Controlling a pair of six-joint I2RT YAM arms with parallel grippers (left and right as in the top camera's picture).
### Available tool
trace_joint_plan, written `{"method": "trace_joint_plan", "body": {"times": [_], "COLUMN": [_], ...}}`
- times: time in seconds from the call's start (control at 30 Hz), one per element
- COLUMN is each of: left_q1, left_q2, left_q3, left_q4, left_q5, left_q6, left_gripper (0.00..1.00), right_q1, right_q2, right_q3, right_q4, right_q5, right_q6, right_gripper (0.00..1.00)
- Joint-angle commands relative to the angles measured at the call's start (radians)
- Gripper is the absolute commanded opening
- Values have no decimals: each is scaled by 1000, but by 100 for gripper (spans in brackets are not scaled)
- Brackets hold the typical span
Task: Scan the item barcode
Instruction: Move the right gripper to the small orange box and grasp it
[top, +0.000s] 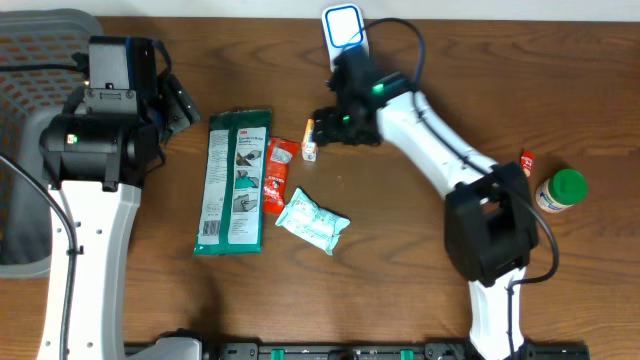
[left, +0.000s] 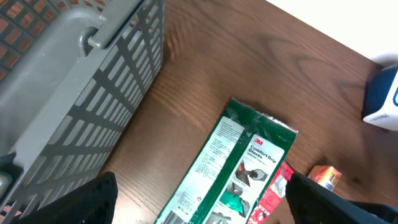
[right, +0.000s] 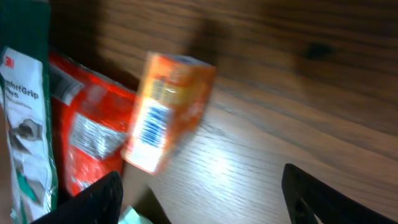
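Right gripper (right: 202, 180): jaws wide apart, nothing between them. The orange box (right: 166, 112) sits just beyond the fingertips on the table, touching the right edge of the red packet (right: 87, 143). It looks tilted and blurred in the wrist view, with the barcode (right: 149, 127) facing the camera. The scanner (top: 343, 27) stands at the far edge, apart from the box. Left gripper (left: 200, 186): spread wide, empty, left of the green glove pack (top: 235, 180), right of the basket (left: 68, 93).
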Motion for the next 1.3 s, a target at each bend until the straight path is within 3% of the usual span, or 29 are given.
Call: {"method": "trace_joint_plan", "body": {"times": [0.0,0.17,0.53,0.63,0.8,1.0,1.1,1.27], "left_q1": [4,4,4,4,4,4,4,4], "left_q2": [3,3,3,3,3,3,3,3], "left_q3": [16,16,16,16,16,16,16,16], "left_q4": [-3,-3,-3,-3,-3,-3,-3,-3], "left_q5": [-13,-12,-13,-13,-13,-13,-13,-13], "left_q6": [2,2,2,2,2,2,2,2], "left_gripper": [87,87,87,87,87,87,87,87], "right_q1": [61,104,122,124,124,124,124,112], "right_q2": [13,22,92,105,105,105,100,35], "right_q3": [11,11,11,11,11,11,11,11], "right_q4": [32,61,140,164,167,161,156,101], "right_q5": [193,307,290,274,266,266,266,300], "right_q6": [160,247,248,247,247,242,189,98], "right_gripper": [79,86,75,65,36,19,5,8]}}
